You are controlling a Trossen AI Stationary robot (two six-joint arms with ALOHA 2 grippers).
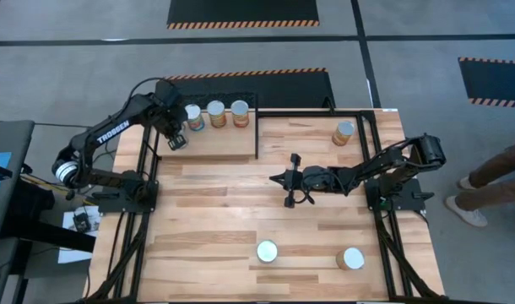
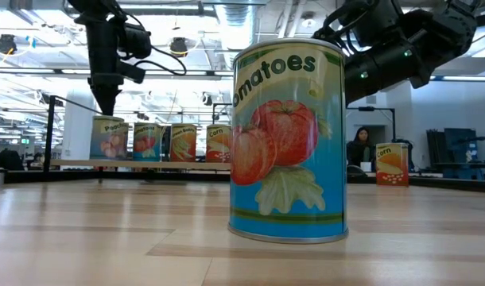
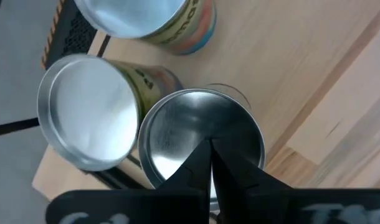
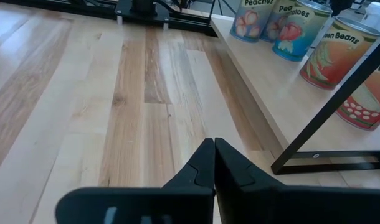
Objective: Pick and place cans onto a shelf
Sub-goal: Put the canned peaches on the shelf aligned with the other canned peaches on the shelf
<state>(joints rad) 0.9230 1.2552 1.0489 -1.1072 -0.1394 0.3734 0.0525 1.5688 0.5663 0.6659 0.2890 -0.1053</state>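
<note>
- Pale plank boards make up the counter (image 1: 241,203), which is bounded by a thin black frame; grey floor with striped black mats is seen beyond its edges in the high view.
- The shelf (image 1: 215,142) is set into the counter's far left corner, slightly raised and edged by black metal.
- Three cans are seen from above in a row along the shelf's far edge: one (image 1: 194,117) at the left, one (image 1: 216,112) in the middle and one (image 1: 240,112) toward the shelf's inner edge. More labelled cans (image 4: 289,25) are shown on the shelf in the right wrist view, so the exact count cannot be told.
- The left claw (image 1: 176,140) is held over the shelf's left end, just beside the leftmost can; its fingers (image 3: 209,168) are pressed together with nothing between them, directly above a silver can top (image 3: 199,134).
- The right claw (image 1: 290,180) is stretched low over the middle of the counter, near the shelf's inner black edge; its fingers (image 4: 212,165) are closed on nothing, above bare planks.
- One can (image 1: 344,133) is stood alone near the counter's far right corner, well apart from the others.
- Two cans, one (image 1: 267,252) and another (image 1: 352,258), are stood near the counter's front edge, apart from each other; a tomato can (image 2: 289,139) fills the low view.
- Open planks are left across the counter's left half and between the right claw and the front cans.
- A person's legs (image 1: 494,181) are seen past the counter's right edge.
</note>
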